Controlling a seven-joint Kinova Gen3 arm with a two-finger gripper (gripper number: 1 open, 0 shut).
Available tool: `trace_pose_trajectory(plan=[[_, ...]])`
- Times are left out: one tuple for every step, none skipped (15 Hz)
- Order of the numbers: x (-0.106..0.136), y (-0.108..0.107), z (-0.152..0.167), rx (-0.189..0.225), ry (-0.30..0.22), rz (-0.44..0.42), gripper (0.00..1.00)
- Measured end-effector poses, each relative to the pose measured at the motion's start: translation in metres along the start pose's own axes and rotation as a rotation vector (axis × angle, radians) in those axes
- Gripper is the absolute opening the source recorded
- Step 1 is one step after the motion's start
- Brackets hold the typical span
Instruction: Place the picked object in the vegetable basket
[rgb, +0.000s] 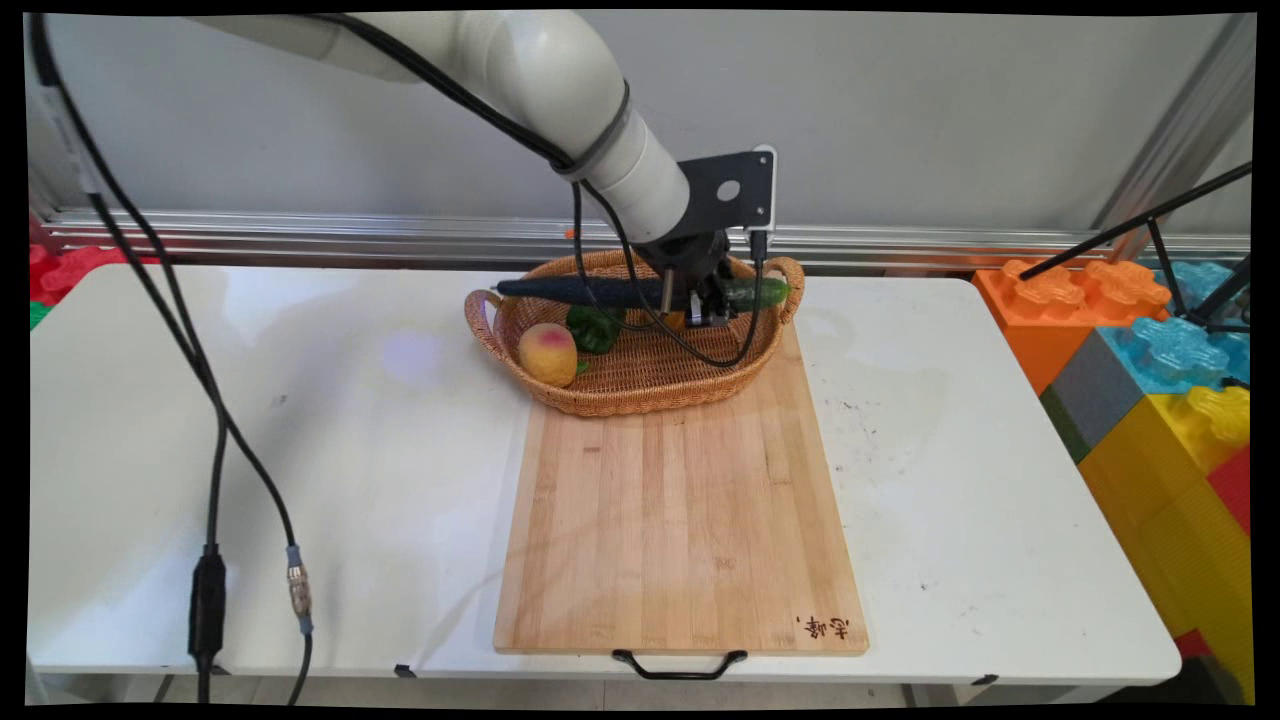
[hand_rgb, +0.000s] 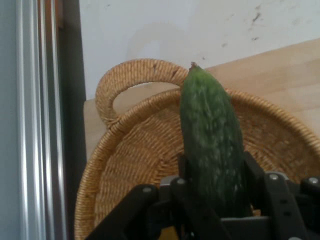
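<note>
1. Your gripper (rgb: 712, 310) is just above the basket (rgb: 640, 385), at its far right side, with the arm (rgb: 560, 80) reaching in from the upper left.
2. Your jaws are closed on the cucumber (hand_rgb: 212, 145); in the hand view you see a black finger (hand_rgb: 255, 172) pressed against each side of it, and the cucumber sticks out beyond them towards the basket's handle (hand_rgb: 135, 70).
3. In the main view the cucumber (rgb: 758, 292) lies roughly level, its free end pointing right, at the basket's right handle (rgb: 790, 275).
4. The cucumber's underside does not touch the basket floor.
5. Left of your gripper in the basket you have a long dark eggplant (rgb: 580, 291) lying along the far rim, a green pepper (rgb: 595, 328) just in front of it, and a peach (rgb: 547, 353) at the near left.
6. A small orange thing shows just beside the gripper; you cannot tell what it is.
7. The basket sits on the far end of the cutting board (rgb: 680, 530), which lies on the table (rgb: 300, 450) with its black handle (rgb: 680, 665) at the near edge.
8. Black cables (rgb: 210, 420) hang down at the left, and coloured blocks (rgb: 1150, 350) stand off the table's right end.
</note>
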Motion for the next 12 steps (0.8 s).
trace_pose_trajectory(plan=[[-0.002,-0.002,0.005,0.006,-0.001,0.011,0.0],[-0.004,-0.005,0.01,0.011,-0.002,0.023,0.0],[-0.006,-0.007,0.016,0.017,-0.003,0.039,0.0],[-0.008,-0.008,0.02,0.019,-0.003,0.049,0.0],[-0.01,-0.009,0.024,0.02,-0.004,0.059,0.0],[-0.012,-0.01,0.028,0.018,-0.003,0.063,0.0],[-0.013,-0.009,0.031,0.014,-0.002,0.067,0.0],[-0.014,-0.008,0.033,0.008,0.0,0.069,1.0],[-0.015,-0.007,0.036,0.001,0.004,0.072,1.0],[-0.016,-0.006,0.037,-0.004,0.006,0.073,1.0],[-0.016,-0.005,0.039,-0.007,0.008,0.075,1.0],[-0.017,-0.004,0.04,-0.01,0.01,0.074,1.0]])
